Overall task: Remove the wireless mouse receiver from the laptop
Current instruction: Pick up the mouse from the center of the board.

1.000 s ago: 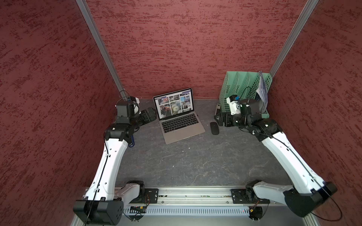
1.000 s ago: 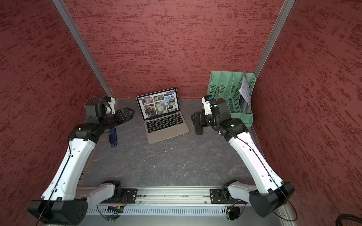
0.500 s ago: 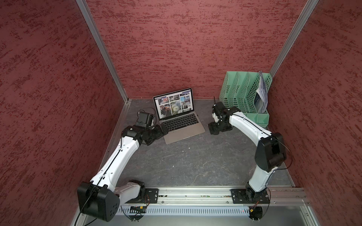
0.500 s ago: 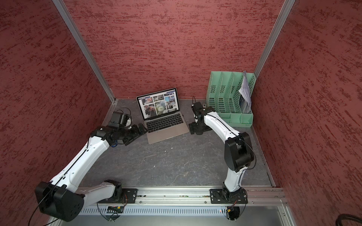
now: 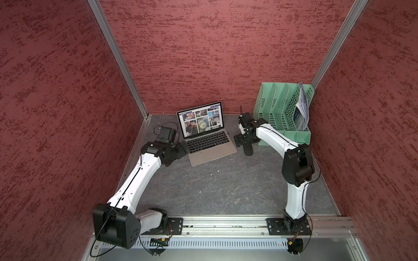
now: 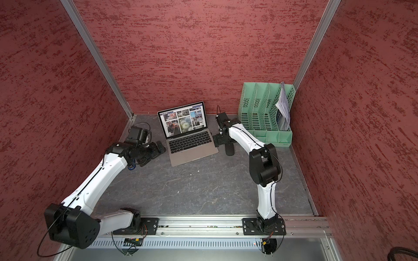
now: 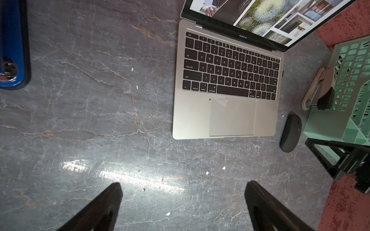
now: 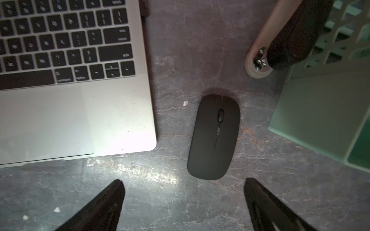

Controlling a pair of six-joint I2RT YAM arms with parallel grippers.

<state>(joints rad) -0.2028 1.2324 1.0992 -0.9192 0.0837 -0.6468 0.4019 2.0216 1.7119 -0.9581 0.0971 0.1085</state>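
From the left wrist, the left gripper (image 7: 183, 200) has its 2 dark fingers (image 7: 108, 208) spread wide over bare grey table (image 7: 90, 120), with nothing between them. Beyond them lies the open laptop (image 7: 192, 118), silver-grey with black keys and a large trackpad. The receiver (image 7: 283, 73) is a tiny dark stub poking out of the laptop's right edge, level with the middle rows of keys and smaller than 1 key. A flat black mouse (image 7: 290, 133) lies just beside that edge, nearer the front corner. A blue gadget (image 7: 12, 46) lies well apart on the laptop's other side.

From the right wrist, the right gripper (image 8: 184, 198) also stands wide apart and empty, just short of the mouse (image 8: 214, 138). The receiver (image 8: 144, 9) is a blurred dark nub on the laptop's (image 8: 120, 120) right edge, plugged in and well apart from the fingers (image 8: 266, 206).

In both top views the laptop (image 5: 210, 146) sits near the back wall, its screen showing a grid of photos. The left gripper (image 5: 184, 146) is just beside the laptop's left edge and the right gripper (image 5: 237, 141) just beside its right edge, next to the mouse (image 5: 248, 151). A green file rack (image 5: 282, 113) stands at the right rear. The receiver is too small to make out here.
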